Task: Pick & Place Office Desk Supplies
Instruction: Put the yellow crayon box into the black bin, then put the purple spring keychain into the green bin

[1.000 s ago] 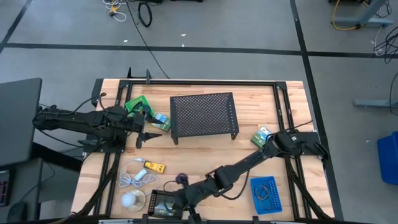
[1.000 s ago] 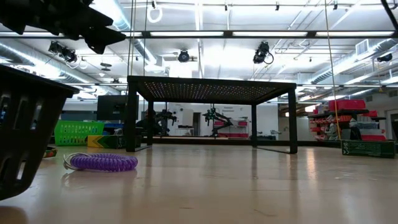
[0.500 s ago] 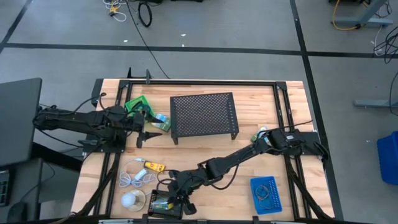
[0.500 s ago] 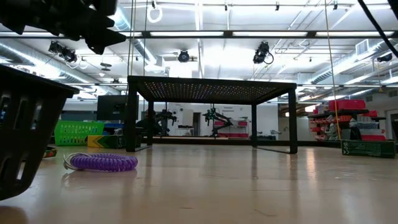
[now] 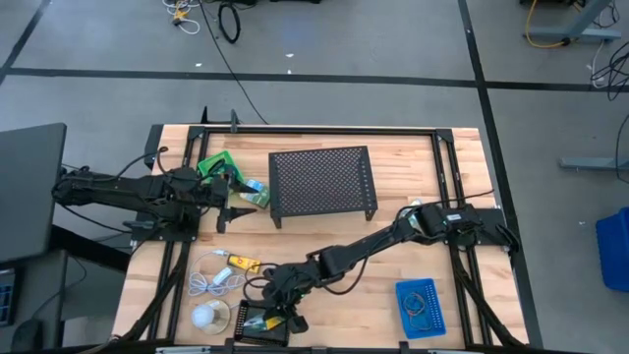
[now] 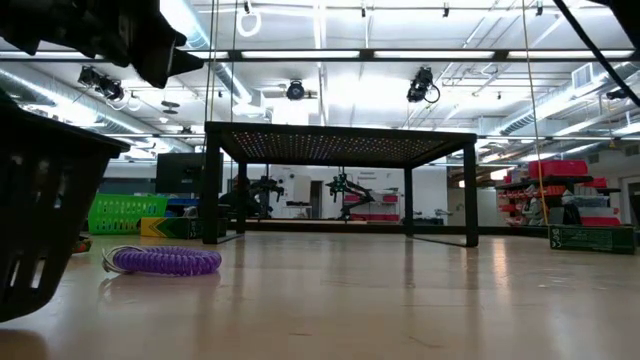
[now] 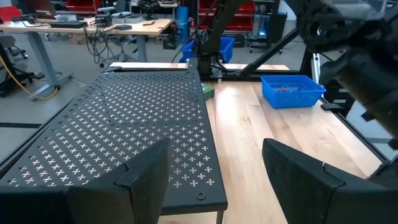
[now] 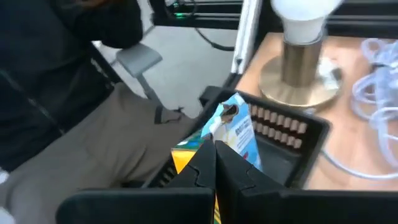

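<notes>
Right gripper (image 5: 278, 313) reaches across to the near-left table edge, over the black tray (image 5: 257, 323); its fingers are closed together with a green-blue packet (image 8: 235, 132) pinched at the tips. That packet is glossy, blue and white with printing, its end nearer the gripper yellow-orange in the right wrist view. It hangs above the tray's slotted wall (image 8: 287, 132); touching or not, can't tell.

Left gripper (image 5: 234, 204) hovers at the left side, jaws spread wide, nothing between them, just beside the black perforated riser (image 5: 323, 183).

Counts, high view:
- Trays: three. Black one at near-left edge, green one (image 5: 215, 164) far-left by the left arm, blue one (image 5: 421, 306) near-right with loops inside, loop count unclear.
- Packets: two clear. One in the right gripper, one green-blue packet (image 5: 255, 191) beside the left gripper.
- Purple coiled loop (image 6: 165, 261): one, lying flat on the wood in the low view.
- Yellow block (image 5: 243, 263): one, left of centre.

Also a white coiled cable (image 5: 217, 280) and a white ball-like lamp (image 5: 207, 316) on a brass base, both left of the black tray.
</notes>
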Available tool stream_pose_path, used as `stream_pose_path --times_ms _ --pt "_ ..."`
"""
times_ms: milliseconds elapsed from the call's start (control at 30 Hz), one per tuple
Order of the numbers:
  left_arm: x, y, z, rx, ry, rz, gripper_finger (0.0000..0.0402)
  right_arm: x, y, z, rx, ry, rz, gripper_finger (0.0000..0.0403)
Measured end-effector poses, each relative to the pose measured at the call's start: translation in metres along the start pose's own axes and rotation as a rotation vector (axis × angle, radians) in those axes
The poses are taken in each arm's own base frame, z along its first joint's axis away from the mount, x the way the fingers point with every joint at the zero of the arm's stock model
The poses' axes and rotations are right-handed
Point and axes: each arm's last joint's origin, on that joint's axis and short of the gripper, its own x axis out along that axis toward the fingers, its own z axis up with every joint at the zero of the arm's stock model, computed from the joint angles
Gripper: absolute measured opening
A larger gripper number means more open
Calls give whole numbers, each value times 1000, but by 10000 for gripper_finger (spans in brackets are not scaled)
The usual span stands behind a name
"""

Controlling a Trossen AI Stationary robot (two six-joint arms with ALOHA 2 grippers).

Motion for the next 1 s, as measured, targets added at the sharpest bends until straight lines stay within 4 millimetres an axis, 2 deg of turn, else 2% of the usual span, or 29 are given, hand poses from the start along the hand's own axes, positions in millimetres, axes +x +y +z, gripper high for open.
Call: stream_pose_path --times_ms 267,567,667,800,900,1000 --pt "0 0 0 -1 0 11 260 0 2 7 -67 -74 58 0" --pt "0 1 0 -8 0 19 260 -2 -3 8 -69 -81 38 0" --pt "0 1 0 -8 0 19 260 -5 -3 7 -51 -39 -34 0" --pt "0 1 0 -8 0 19 260 -16 6 7 -103 60 -221 0" --pt "0 1 0 3 1 18 260 -24 24 8 -202 116 -388 0" --pt "0 1 -1 12 10 18 260 -22 47 1 -296 187 -480 0"
